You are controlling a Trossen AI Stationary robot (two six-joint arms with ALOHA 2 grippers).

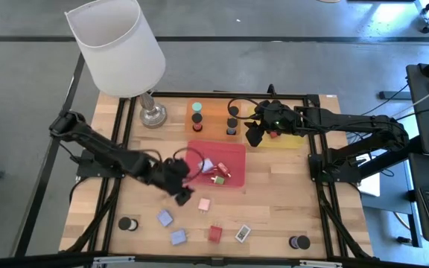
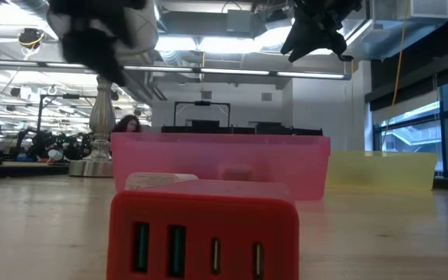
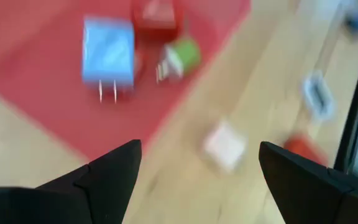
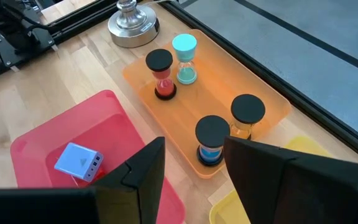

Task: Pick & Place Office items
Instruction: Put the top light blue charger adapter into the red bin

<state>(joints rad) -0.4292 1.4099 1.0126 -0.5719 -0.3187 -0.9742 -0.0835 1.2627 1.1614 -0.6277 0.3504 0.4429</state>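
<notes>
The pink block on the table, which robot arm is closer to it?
Left. The left end effector hangs just beside the pink block; the right end effector is far off, over near the orange tray.

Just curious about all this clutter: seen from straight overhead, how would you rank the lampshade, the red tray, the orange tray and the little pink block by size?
1. Lampshade, though it sits nearer the camera, which inflates it.
2. Red tray.
3. Orange tray.
4. Pink block.

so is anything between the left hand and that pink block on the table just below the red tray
Nothing visible stands in the way. The left hand, fingers open, hovers beside the red plastic tray's lower left corner, and the small pink block lies on bare wood right next to it. The lavender-blue blocks sit further toward the table's front edge, off that path.
</notes>
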